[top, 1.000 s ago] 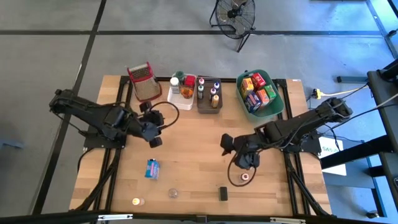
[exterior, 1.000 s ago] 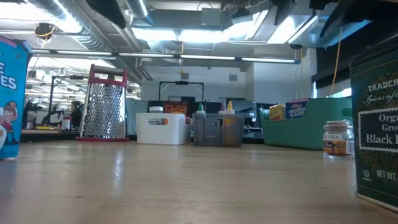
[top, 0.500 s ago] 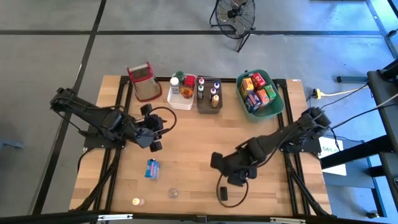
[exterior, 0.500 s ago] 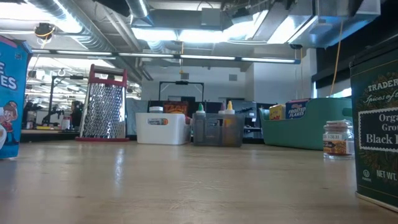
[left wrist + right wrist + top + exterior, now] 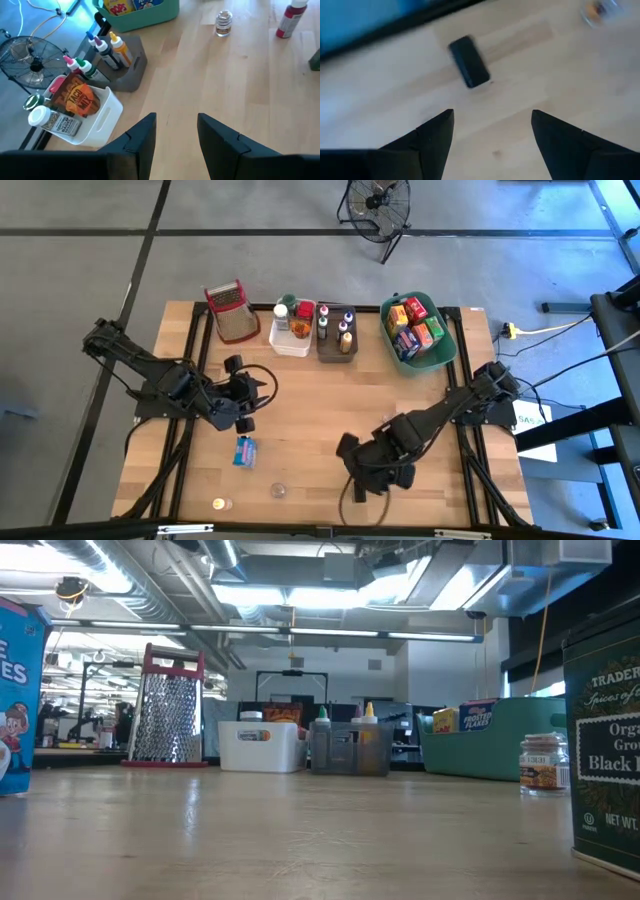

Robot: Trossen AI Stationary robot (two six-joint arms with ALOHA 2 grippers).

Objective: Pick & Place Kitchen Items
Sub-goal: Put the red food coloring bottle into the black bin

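- High view: the left end effector (image 5: 243,402) hangs over the left half of the worktop (image 5: 310,395), just above a blue box (image 5: 244,451). The right end effector (image 5: 360,481) reaches low toward the near edge. Along the far edge stand a grater (image 5: 230,310), a white bin (image 5: 294,327), a grey bin (image 5: 335,332) of squeeze bottles and a green bin (image 5: 418,330) of coloured boxes. Two small jars (image 5: 279,491) sit near the front edge.
- Low view: neither arm shows. A dark green tin (image 5: 605,745) at the right reads "TRADER", "Orga" and "Black"; a spice jar (image 5: 543,762) stands beside it. The box in the green bin reads "FROSTED FLAKES".
- Left wrist view: the left fingers (image 5: 142,137) stand apart, holding nothing. An orange packet (image 5: 74,97) in the white bin reads "TACO MIX".
- Right wrist view: the right fingers (image 5: 437,135) are spread wide and empty, with the dark tin lying on bare wood beyond them.
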